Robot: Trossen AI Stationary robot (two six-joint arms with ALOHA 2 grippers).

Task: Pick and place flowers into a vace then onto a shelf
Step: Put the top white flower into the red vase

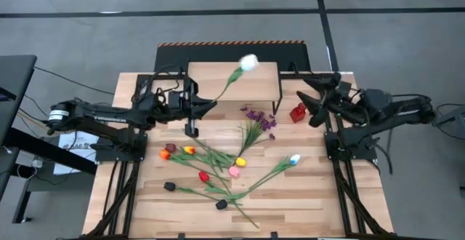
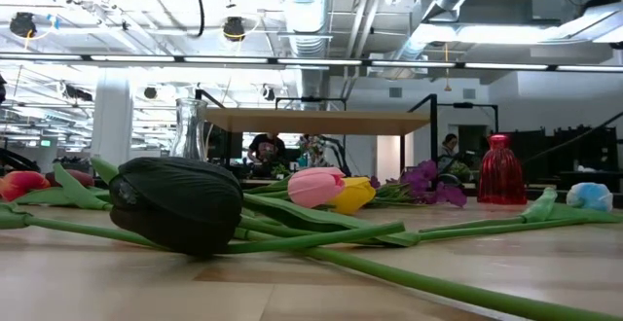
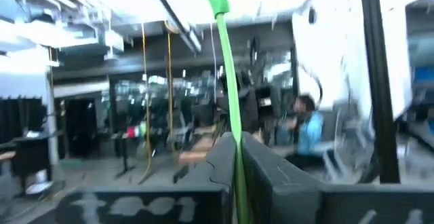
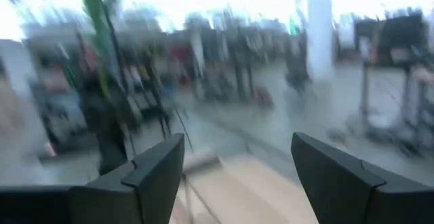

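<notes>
My left gripper (image 1: 212, 103) is shut on a white flower (image 1: 248, 62), whose green stem (image 3: 227, 68) slants up so that the head hangs over the shelf (image 1: 265, 76). The shelf stands on thin black legs at the table's far middle. My right gripper (image 1: 309, 103) stands open at the table's right, next to a small red vase (image 1: 298, 113), with nothing between its fingers. Several other flowers (image 1: 218, 167) lie on the tabletop: red, yellow, orange, pink, black and purple ones. A clear glass vase (image 2: 191, 128) shows only in the low view. My left gripper pinches the white flower's green stem near its lower end (image 3: 235, 137) between its two fingers. The fingers come from the table's left, slanting upward. The flower is lifted clear of the table and rises beyond the fingertips, with its head over the shelf.
The loose flowers cover the table's middle and near part, a black one (image 2: 175, 204) closest to the near edge. A pale blue-and-white flower (image 1: 294, 158) lies toward the right. People show in the room beyond the table.
</notes>
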